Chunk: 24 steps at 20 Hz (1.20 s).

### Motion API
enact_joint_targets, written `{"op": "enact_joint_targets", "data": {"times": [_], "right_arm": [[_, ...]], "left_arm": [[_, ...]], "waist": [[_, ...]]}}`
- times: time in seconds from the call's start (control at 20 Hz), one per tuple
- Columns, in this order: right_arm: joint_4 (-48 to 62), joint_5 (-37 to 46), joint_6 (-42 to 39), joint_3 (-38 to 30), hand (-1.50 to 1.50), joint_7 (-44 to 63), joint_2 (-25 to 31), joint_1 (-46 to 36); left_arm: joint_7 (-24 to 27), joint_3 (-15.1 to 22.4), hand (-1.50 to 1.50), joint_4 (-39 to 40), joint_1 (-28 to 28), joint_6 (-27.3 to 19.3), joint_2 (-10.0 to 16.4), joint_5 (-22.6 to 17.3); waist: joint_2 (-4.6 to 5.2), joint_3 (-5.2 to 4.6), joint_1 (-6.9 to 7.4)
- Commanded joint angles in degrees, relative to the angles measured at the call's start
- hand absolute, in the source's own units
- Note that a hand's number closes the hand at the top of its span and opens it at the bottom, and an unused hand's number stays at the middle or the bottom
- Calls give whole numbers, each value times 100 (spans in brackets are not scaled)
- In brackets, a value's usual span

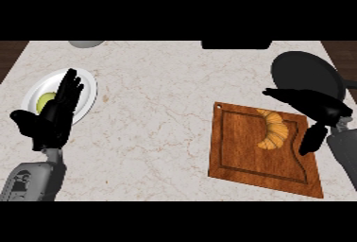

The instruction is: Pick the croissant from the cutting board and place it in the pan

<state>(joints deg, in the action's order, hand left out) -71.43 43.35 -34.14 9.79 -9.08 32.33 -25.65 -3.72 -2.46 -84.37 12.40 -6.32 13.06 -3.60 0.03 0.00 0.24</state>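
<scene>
One croissant (274,130) is being seen lying on the one cutting board (244,156), in the board's far right part, curved like a crescent, and it is not being grasped by anything. The board is being carried at a slight tilt by the marble worktop (153,123), on the right side. One dark pan (307,68) is being shown just beyond the board's far corner, with nothing visible in it. The right hand (317,105) is being held over that corner, between pan and croissant, and its fingers (282,94) are being kept released and spread, stretched leftward just past the croissant's upper end, while the thumb is being pointed down beside the pastry. Over on the left, one white plate (40,85) is being counted, with one small yellow-green item (45,100) on it. The left hand (47,122) is being rested above the plate, fingers straight and released, holding nothing.
</scene>
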Motion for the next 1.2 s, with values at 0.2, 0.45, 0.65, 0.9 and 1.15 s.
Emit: {"op": "enact_joint_targets", "data": {"times": [0.2,0.45,0.65,0.9,1.15], "right_arm": [[6,392,-372,-114,-150,212,-473,-181],[856,1066,326,174,-150,-157,-635,-174],[1445,1291,353,84,-150,-383,-743,-558],[1440,1513,446,59,-150,-342,-988,-258],[1423,1561,326,316,150,-1078,-940,-385]], "left_arm": [[-146,-29,0,66,266,-8,-134,237],[-327,6,0,-456,-196,126,-176,153],[-52,-254,0,557,482,164,-141,202],[-111,-87,0,-98,-28,54,-375,323],[13,-436,0,473,431,299,-94,152]], "waist": [[-4,-1,-23],[-2,1,21],[10,0,-2],[-2,0,0],[7,-1,-20]]}}
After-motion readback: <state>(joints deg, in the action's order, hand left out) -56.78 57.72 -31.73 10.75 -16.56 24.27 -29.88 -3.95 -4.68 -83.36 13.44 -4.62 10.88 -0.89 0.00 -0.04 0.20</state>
